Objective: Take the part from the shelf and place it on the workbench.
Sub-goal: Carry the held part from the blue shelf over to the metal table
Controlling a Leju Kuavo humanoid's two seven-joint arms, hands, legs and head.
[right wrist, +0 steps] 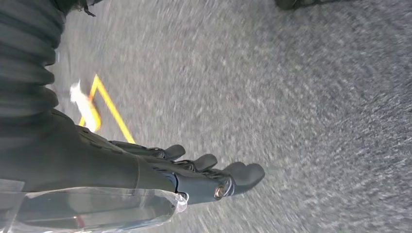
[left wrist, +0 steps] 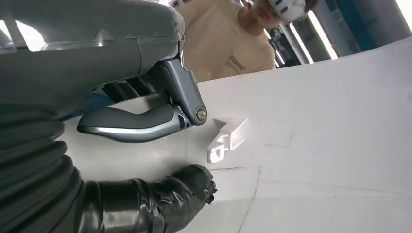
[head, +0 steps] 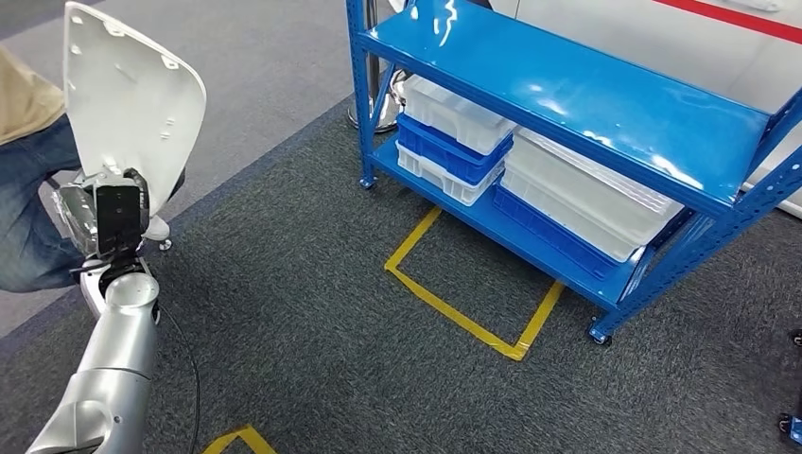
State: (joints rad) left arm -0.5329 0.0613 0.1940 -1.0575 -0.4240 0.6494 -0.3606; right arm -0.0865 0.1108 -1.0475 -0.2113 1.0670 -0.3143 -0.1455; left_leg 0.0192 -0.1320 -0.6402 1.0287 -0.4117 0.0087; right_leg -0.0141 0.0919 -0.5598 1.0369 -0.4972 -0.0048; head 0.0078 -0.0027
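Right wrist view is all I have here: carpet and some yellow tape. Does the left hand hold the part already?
Observer: Yes. In the head view the left hand holds a large white part raised upright.
Operator: Is the grip firm?
Observer: In the left wrist view the thumb lies on the part's inner face, beside a small white clip.
Operator: Where is the shelf?
Observer: The blue shelf stands ahead on the right, with white and blue bins on its lower level.
Operator: Anyone close?
Observer: A person is just behind the part.
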